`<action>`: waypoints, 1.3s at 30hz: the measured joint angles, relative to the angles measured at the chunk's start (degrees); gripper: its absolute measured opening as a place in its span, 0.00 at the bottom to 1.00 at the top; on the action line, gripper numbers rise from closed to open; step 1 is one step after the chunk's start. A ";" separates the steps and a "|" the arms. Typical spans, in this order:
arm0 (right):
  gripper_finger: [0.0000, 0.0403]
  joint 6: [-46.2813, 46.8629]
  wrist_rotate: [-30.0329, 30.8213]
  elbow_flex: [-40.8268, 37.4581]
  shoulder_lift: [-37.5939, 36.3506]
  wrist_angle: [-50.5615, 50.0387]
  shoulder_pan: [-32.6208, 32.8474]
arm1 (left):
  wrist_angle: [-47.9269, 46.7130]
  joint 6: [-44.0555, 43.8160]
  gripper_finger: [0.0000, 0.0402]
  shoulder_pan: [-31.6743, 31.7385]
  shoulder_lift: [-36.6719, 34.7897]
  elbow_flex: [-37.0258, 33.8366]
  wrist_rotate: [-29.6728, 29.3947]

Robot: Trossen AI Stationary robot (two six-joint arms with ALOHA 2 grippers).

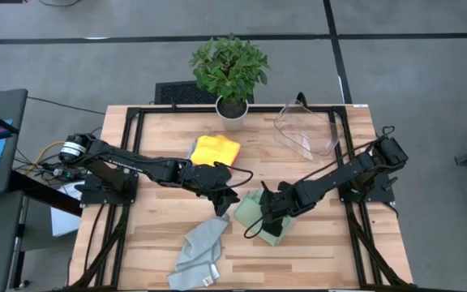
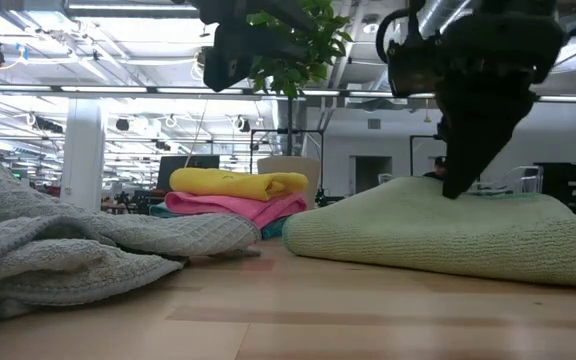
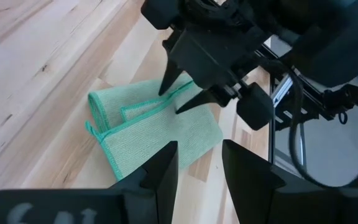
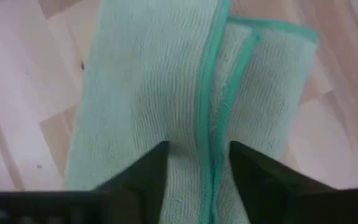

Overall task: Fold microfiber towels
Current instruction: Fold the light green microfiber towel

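a crumpled grey-green towel (image 1: 199, 253) lies at the table's near edge. past it the right gripper (image 1: 271, 217) presses its parted fingers down onto the folded sage green towel (image 1: 259, 213), nothing pinched. the left gripper (image 1: 226, 197) hovers just beside, jaws apart and empty. farther back, the yellow towel (image 1: 216, 149) tops a folded stack

Left arm: stretched from the table's left edge toward the centre, left gripper (image 1: 226, 197) raised above the tabletop, fingers (image 3: 160, 176) parted, nothing between them.

Right arm: reaching from the right edge toward the centre, right gripper (image 1: 272, 217) pointing down, fingers (image 4: 143, 173) parted, tips low.
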 joint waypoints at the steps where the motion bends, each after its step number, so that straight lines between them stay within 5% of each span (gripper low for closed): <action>1: 0.43 0.01 0.02 0.00 -0.29 0.08 -0.02 | 0.01 0.17 0.29 0.10 0.00 0.00 0.01; 7: 0.05 -1.24 -0.05 0.00 -0.66 -0.35 0.13 | 0.02 0.44 0.29 0.74 -0.02 0.00 -0.02; 22: 0.04 12.81 6.77 -0.14 -6.66 -13.50 5.63 | 0.27 0.38 0.29 0.74 -0.02 0.00 -0.50; 30: 0.05 13.69 5.00 -3.91 -3.61 -7.89 5.48 | 1.51 0.12 0.29 0.74 0.56 0.01 -2.61; 39: 0.09 12.51 6.16 -3.96 0.43 -7.00 3.85 | 10.47 -1.76 0.29 -0.87 9.28 -0.02 5.94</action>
